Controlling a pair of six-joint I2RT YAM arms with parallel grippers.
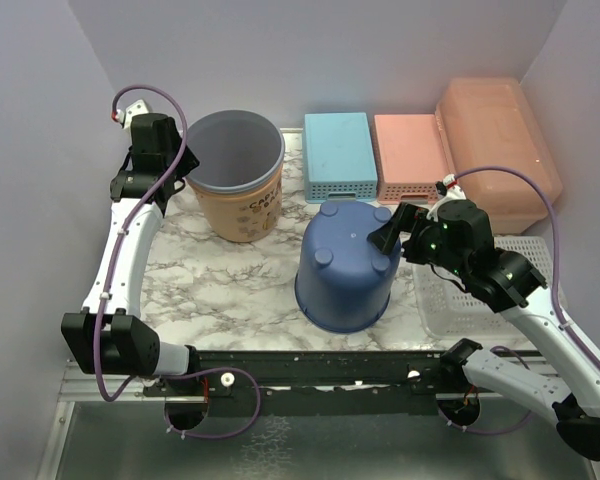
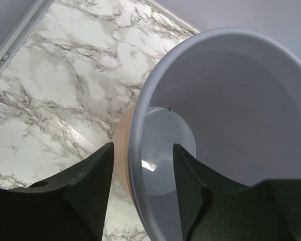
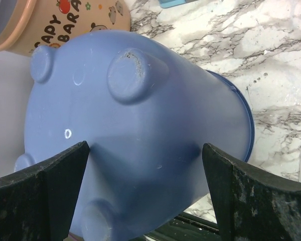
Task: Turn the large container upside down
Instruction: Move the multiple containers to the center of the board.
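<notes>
— Jaws on the left gripper (image 2: 141, 146)?
— Spread, astride the orange bucket's (image 1: 242, 210) rim.
— Right gripper (image 3: 145, 146)?
— Spread wide at the upturned blue bucket's (image 1: 345, 270) base.
— Large container (image 1: 500, 150)?
— Back left corner of the bench (image 1: 220, 280), at the left gripper.

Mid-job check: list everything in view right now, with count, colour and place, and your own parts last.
storage box: 1, translucent peach-orange, back right corner.
pink basket: 1, pink, perforated, back row, just left of the storage box.
blue box: 1, light blue, back row centre, beside the pink basket.
orange bucket: 1, orange with a grey rim, upright, back left.
blue bucket: 1, dark blue, upside down, table centre.
white basket: 1, white, perforated, front right.
table: 1, white marble pattern.
left gripper: 1, black, open, jaws astride the orange bucket's rim.
right gripper: 1, black, open, jaws either side of the blue bucket's base.
</notes>
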